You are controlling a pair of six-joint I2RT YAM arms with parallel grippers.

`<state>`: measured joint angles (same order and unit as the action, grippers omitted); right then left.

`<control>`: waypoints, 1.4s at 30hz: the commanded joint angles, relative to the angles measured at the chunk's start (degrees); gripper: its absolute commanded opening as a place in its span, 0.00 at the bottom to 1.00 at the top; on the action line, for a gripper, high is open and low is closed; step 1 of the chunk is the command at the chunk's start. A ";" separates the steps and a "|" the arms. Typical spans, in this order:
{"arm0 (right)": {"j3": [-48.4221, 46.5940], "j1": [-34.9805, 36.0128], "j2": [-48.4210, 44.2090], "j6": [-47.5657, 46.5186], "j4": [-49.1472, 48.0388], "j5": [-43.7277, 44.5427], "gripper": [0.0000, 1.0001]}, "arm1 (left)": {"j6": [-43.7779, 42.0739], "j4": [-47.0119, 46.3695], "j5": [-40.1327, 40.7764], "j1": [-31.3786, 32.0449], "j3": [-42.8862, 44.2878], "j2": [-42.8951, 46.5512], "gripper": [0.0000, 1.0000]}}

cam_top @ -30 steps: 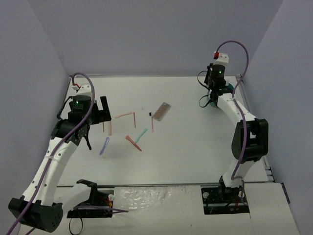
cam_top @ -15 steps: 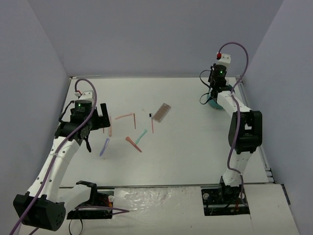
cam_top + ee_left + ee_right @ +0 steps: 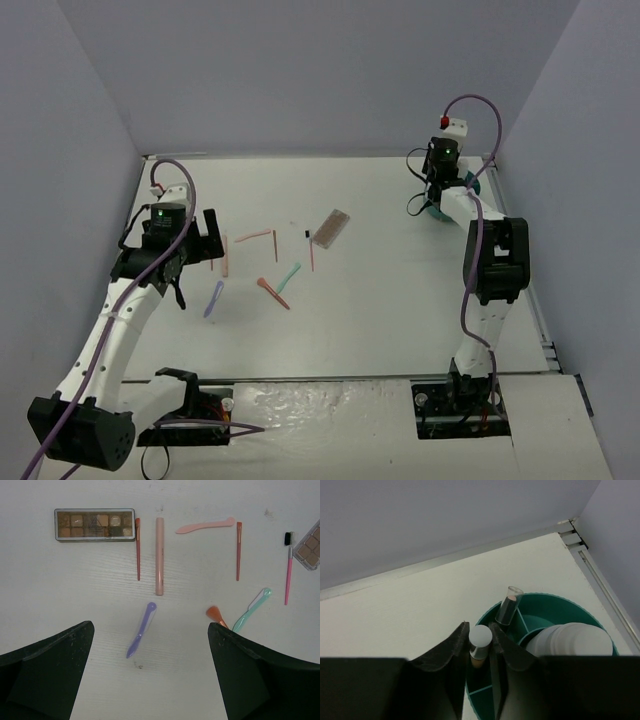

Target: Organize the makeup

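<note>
Right end effector, narrow, flanks a white-capped tube in the teal tub, grip unclear; left end effector gapes wide.

Teal tub, lilac applicator, mint applicator, brown-shaded palette, pink stick, white table

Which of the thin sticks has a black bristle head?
The bright pink stick beside the palette at the left wrist view's edge; it alone ends in black bristles.

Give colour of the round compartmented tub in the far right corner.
Teal tub; the right wrist view shows it best.
</note>
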<state>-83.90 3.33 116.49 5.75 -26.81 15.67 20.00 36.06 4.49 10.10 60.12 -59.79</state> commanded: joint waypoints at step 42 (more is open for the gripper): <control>28.39 2.67 -56.06 9.72 10.46 -30.56 1.00 | 4.67 0.41 -8.36 -2.89 16.45 -39.37 0.50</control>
<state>-55.61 4.50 62.87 14.84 -12.51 -12.86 24.28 36.12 -2.66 7.64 72.78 -96.56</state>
